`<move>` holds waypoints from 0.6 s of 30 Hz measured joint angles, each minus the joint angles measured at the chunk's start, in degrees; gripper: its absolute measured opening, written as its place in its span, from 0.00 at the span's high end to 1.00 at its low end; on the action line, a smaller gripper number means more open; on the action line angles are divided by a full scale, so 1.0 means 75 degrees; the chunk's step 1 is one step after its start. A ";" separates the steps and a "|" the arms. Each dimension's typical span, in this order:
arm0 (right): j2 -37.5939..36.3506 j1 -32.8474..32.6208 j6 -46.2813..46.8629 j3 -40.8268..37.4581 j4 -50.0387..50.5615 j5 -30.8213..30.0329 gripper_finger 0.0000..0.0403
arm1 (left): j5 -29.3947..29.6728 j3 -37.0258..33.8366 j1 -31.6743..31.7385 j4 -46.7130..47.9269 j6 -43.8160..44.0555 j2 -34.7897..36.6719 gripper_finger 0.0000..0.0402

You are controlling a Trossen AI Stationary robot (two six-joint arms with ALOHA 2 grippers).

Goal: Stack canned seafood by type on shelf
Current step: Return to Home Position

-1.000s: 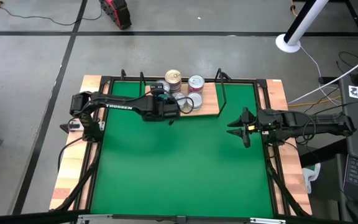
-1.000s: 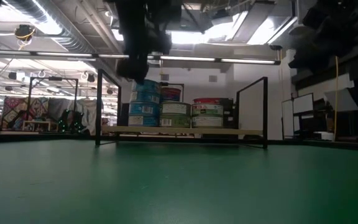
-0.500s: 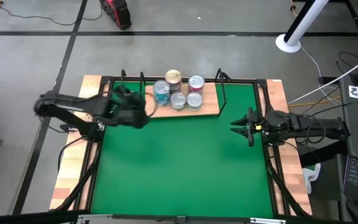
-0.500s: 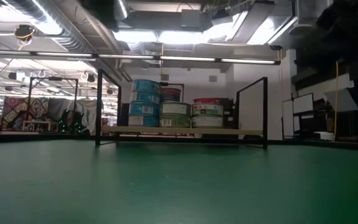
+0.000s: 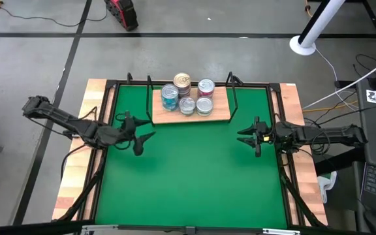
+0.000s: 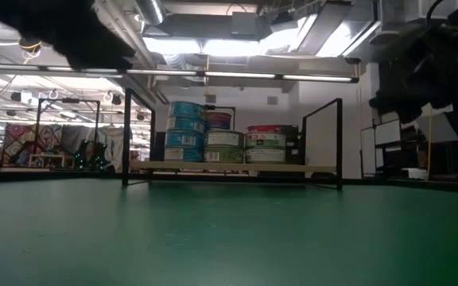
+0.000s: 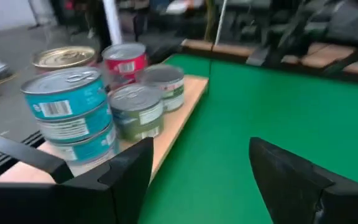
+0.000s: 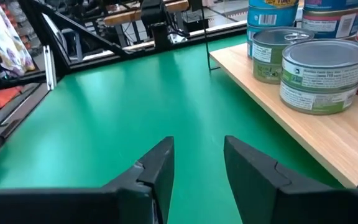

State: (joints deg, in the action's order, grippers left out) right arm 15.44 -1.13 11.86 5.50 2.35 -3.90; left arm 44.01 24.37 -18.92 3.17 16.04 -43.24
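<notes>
Hovering over the mat (image 5: 188, 183), left gripper (image 5: 142, 137) and right gripper (image 5: 248, 137) both spread their fingers. Cans (image 5: 187, 98) crowd the far shelf (image 5: 222, 115). The low view reveals stacks where overhead shows only lids. Labels unreadable.

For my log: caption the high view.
Seafood tins grouped on the shelf; both arms' jaws open over the mat.

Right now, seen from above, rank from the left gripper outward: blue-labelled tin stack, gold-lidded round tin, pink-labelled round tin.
From the left gripper:
1. blue-labelled tin stack, left end of the wooden shelf.
2. gold-lidded round tin, at the back.
3. pink-labelled round tin, back right.
</notes>
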 joint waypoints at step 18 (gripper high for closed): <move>-0.0006 0.0003 -0.0498 -0.0062 -0.0263 0.0167 0.65 | -0.2355 -0.3186 0.1662 -0.1438 -0.2016 0.5547 0.35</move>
State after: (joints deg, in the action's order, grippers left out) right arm 15.39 -1.10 8.12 5.04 0.38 -2.65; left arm 26.34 0.47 -6.46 -7.61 0.92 -1.64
